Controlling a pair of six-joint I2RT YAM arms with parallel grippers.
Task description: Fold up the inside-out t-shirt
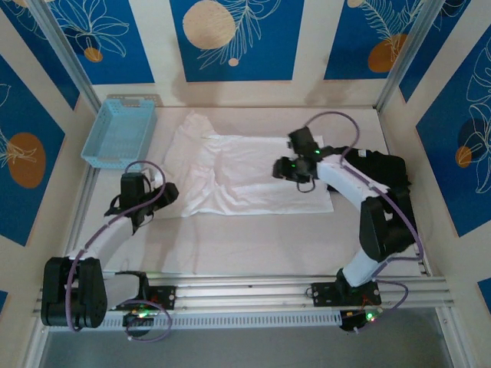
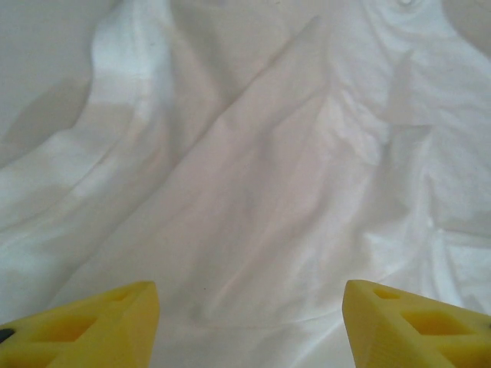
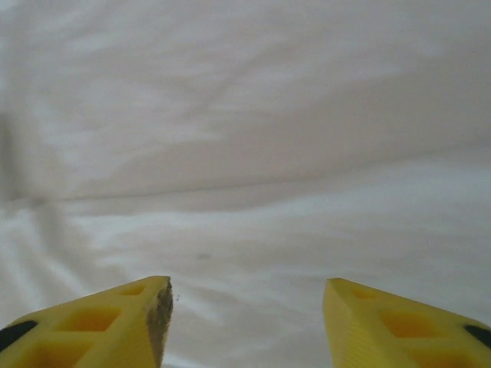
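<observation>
The inside-out t-shirt (image 1: 245, 172) is plain white and lies spread and creased across the middle of the table. My left gripper (image 1: 153, 201) sits at the shirt's near-left edge. Its yellow fingers (image 2: 92, 326) stand wide apart and open over wrinkled white cloth (image 2: 253, 176), with nothing between them. My right gripper (image 1: 295, 167) hovers over the right part of the shirt. In the right wrist view the right gripper (image 3: 247, 318) is open too, with smooth white fabric (image 3: 245, 153) below the fingers and none of it pinched.
A light blue plastic basket (image 1: 119, 130) stands at the back left, beside the shirt's sleeve. A dark shape (image 1: 391, 172) lies behind the right arm's elbow. Bare table (image 1: 253, 241) runs between the shirt's near edge and the arm bases.
</observation>
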